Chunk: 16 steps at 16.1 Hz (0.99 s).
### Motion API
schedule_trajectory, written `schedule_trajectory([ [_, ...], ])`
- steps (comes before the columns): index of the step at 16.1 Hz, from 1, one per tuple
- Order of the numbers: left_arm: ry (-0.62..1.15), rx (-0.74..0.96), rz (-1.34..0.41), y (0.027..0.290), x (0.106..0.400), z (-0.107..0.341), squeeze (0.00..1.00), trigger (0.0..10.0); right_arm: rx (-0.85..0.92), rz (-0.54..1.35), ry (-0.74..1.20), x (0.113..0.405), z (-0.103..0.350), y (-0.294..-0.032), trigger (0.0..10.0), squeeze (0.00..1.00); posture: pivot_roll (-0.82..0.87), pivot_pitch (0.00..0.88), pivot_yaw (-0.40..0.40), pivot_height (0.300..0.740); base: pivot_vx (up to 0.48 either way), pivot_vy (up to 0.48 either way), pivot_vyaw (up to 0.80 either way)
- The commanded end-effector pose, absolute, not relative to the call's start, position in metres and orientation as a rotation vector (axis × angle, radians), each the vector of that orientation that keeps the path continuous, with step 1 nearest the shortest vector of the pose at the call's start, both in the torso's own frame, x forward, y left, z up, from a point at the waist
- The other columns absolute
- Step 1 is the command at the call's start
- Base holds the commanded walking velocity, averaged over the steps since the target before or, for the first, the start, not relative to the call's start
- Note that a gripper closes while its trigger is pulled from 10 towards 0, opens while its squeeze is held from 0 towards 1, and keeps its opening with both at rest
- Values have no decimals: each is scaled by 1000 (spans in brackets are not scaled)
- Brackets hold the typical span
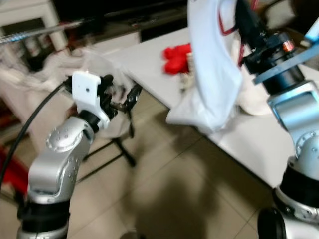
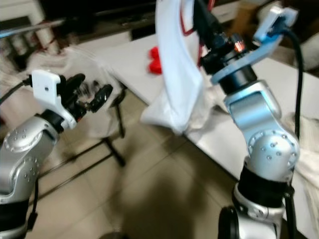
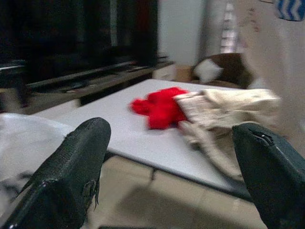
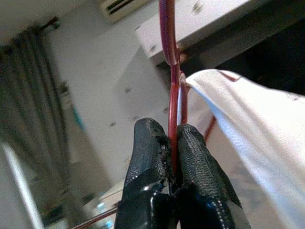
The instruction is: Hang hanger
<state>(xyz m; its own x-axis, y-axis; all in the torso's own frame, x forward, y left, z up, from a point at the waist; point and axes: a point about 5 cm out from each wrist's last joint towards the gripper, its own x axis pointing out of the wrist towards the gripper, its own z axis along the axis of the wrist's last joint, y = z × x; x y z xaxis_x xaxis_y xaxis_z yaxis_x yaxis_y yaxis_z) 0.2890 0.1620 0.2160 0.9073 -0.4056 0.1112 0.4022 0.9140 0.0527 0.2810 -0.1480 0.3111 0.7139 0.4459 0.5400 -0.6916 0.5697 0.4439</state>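
My right gripper (image 4: pixel 172 138) is raised high over the table and is shut on the thin red wire of a hanger (image 4: pixel 170 57). A white garment (image 1: pixel 212 64) hangs from that hanger and droops down to the table's edge. The hanger's red wire (image 2: pixel 189 30) shows at the garment's neck. My left gripper (image 1: pixel 122 97) is held out low on the left, in front of a rack draped with pale clothes (image 1: pixel 84 62). Its fingers (image 3: pixel 81 162) stand wide apart with nothing between them.
A white table (image 1: pixel 149 64) runs from the middle to the right, bearing a red cloth (image 1: pixel 177 57) and a cream cloth (image 3: pixel 224 109). A metal rail (image 1: pixel 35 31) crosses the far left above the rack. Black stand legs (image 1: pixel 122 149) rest on the tiled floor (image 1: pixel 169 189).
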Motion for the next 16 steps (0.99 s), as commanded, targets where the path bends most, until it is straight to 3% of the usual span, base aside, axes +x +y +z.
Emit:
schedule_trajectory([
  [1,-126,34,-417,162,289,217,1000,10000,685,756,-451,272,324,-143,10000,0,-41,0,22,740,0,0,781],
  [9,-130,46,-425,161,291,218,1000,10000,684,751,-435,274,320,-144,10000,0,-39,0,19,740,0,0,780],
  [11,-112,64,-435,160,291,215,1000,10000,612,685,-363,281,302,-145,10000,0,-40,0,21,740,0,0,781],
  [14,-27,138,-454,159,290,200,1000,10000,368,493,-120,296,231,-142,10000,0,-37,0,18,740,0,0,781],
  [16,-7,153,-461,159,289,196,1000,10000,331,394,-42,301,204,-145,10000,0,-31,0,15,740,0,0,781],
])
